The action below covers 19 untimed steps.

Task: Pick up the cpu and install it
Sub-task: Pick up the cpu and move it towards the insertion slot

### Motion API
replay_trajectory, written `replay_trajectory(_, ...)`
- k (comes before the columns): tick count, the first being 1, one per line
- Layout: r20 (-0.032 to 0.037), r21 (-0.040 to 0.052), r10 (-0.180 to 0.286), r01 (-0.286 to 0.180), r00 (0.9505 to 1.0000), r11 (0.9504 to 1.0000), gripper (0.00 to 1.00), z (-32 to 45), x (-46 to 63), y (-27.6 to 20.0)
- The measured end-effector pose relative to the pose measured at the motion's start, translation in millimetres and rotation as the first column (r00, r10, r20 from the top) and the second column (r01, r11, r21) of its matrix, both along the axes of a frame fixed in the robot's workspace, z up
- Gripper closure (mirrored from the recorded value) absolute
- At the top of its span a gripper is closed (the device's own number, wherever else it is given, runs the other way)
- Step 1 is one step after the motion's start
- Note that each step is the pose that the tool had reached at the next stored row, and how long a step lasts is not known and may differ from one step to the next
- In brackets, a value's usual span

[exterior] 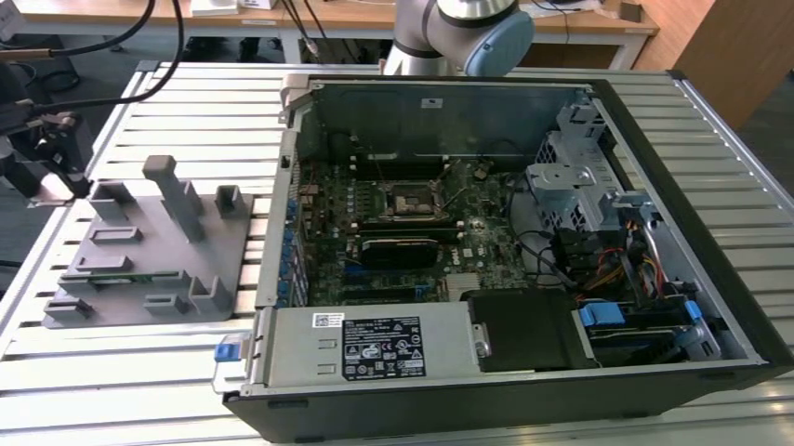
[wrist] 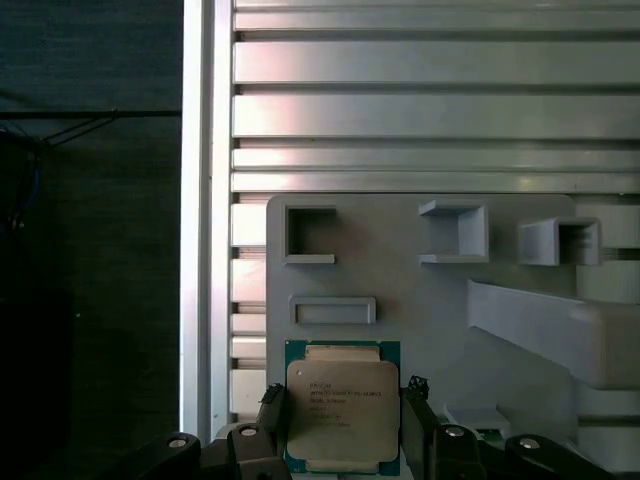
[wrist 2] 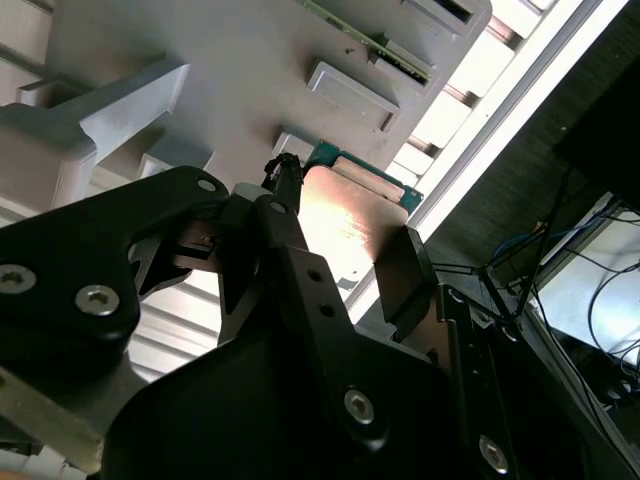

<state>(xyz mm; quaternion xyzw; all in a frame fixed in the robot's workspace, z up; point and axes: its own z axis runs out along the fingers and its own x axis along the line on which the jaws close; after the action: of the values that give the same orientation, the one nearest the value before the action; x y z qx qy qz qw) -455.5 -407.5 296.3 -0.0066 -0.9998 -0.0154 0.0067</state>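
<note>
- Cpu point(wrist: 342, 410): square, silvery-grey metal top, thin green rim, lying flat over the grey fixture plate point(wrist: 400, 290).
- Gripper point(wrist: 342, 392): its fingers point(wrist: 416, 415) pinch the cpu's two opposite edges.

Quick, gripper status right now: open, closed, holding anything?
Gripper: closed on the cpu, with a finger pressed against each of two opposite edges in both wrist views.

No print can be read. The cpu point(wrist: 342, 405) bears a few lines of small dark print on its metal top in the first wrist view. In the exterior view, the power supply point(exterior: 297, 358) carries a black label point(exterior: 382, 348) with pale marks and a small white sticker point(exterior: 326, 320); another white sticker point(exterior: 430, 102) sits on the case wall point(exterior: 496, 121).
</note>
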Motion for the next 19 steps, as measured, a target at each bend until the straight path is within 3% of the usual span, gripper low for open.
replay_trajectory(19,0.0023,0.0000,0.000,0.000,1.0000,1.0000,0.46,8.7,0.0,0.0)
